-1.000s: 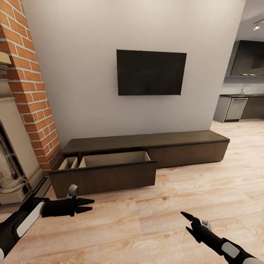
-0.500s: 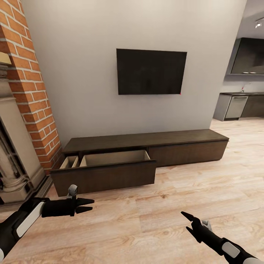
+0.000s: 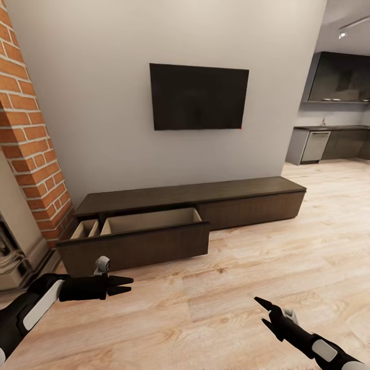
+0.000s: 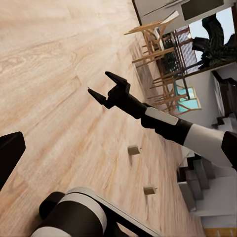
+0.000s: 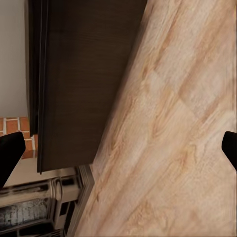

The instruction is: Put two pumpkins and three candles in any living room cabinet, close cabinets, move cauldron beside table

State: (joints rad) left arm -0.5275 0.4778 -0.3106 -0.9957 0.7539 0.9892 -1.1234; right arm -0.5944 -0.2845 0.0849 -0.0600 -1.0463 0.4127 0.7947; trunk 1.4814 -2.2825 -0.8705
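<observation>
The long low dark brown wooden cabinet [image 3: 190, 205] runs along the grey wall under a black wall-mounted television [image 3: 198, 97]. Its left drawer [image 3: 136, 241] stands pulled out over the pale plank floor [image 3: 246, 277], showing a pale wood inside split into a narrow compartment and a wide one (nothing can be seen lying in either). The right-hand drawer front sits flush. A red brick column [image 3: 28, 139] rises beside the cabinet's left end.

The left gripper [image 3: 123, 285] hangs over the floor just in front of the open drawer, jaws wide open and holding nothing. The right gripper [image 3: 263, 312] hovers low to the right, well apart from the cabinet, jaws spread and empty.

From the left wrist, two small beige-tan cylindrical candles [image 4: 133, 149] sit on the floor beyond the right arm.
</observation>
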